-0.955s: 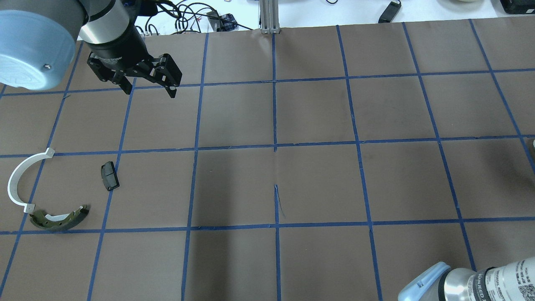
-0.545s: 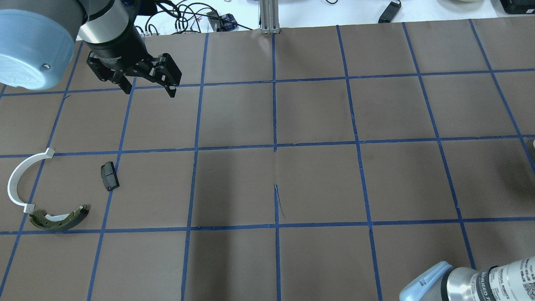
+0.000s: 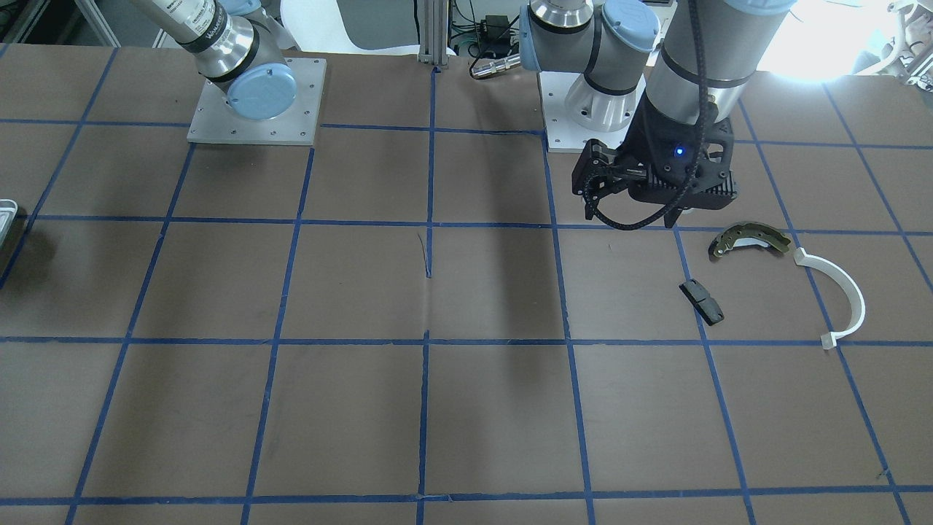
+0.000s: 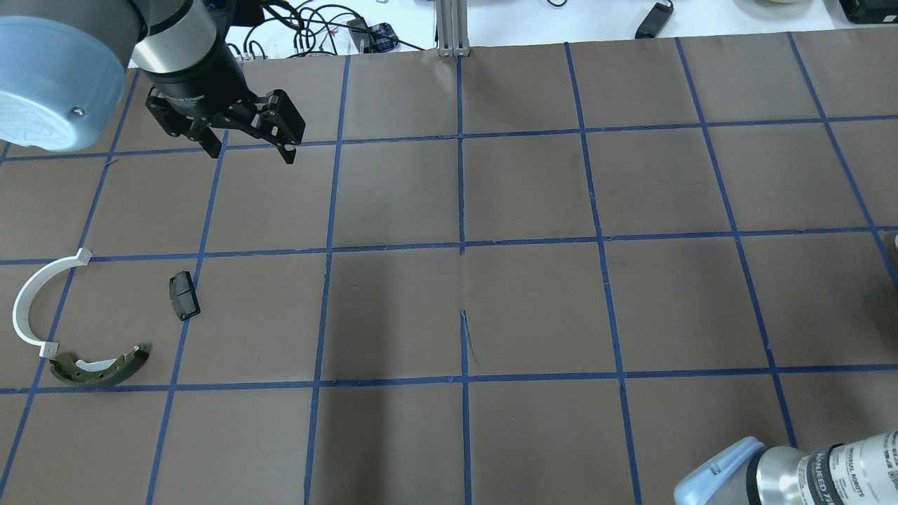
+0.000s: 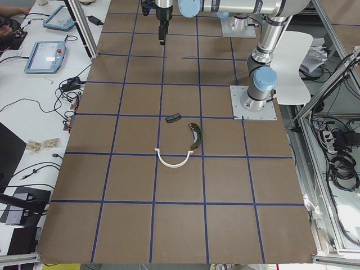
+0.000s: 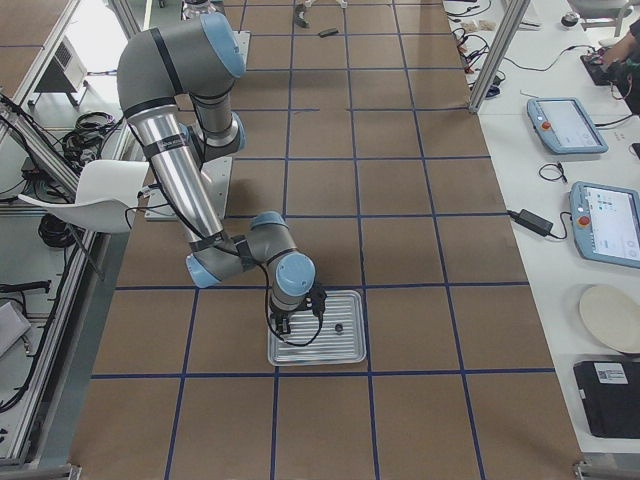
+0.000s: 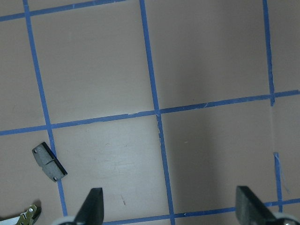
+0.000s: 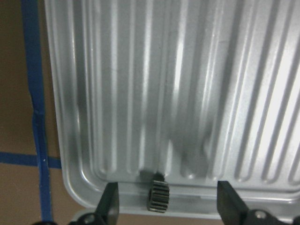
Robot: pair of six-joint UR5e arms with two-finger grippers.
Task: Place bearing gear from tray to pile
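Observation:
A small dark bearing gear (image 8: 158, 196) lies on edge in the ribbed silvery tray (image 8: 140, 70), near its rounded corner. My right gripper (image 8: 169, 206) is open just above the tray, one finger on each side of the gear without touching it. The tray also shows in the exterior right view (image 6: 345, 352). The pile lies far across the table: an olive brake shoe (image 4: 98, 368), a white half-ring arc (image 4: 31, 298) and a black block (image 4: 184, 295). My left gripper (image 4: 250, 153) is open and empty, held above the table beyond the pile.
Brown table cover with a blue tape grid. The tray's edge shows at the table's end (image 3: 6, 219). Cables and a metal post (image 4: 452, 28) stand at the far edge. The right arm's elbow (image 4: 793, 470) is at the near right.
The right arm's elbow has shifted slightly to the right in the overhead view. The left gripper and the pile have not visibly moved.

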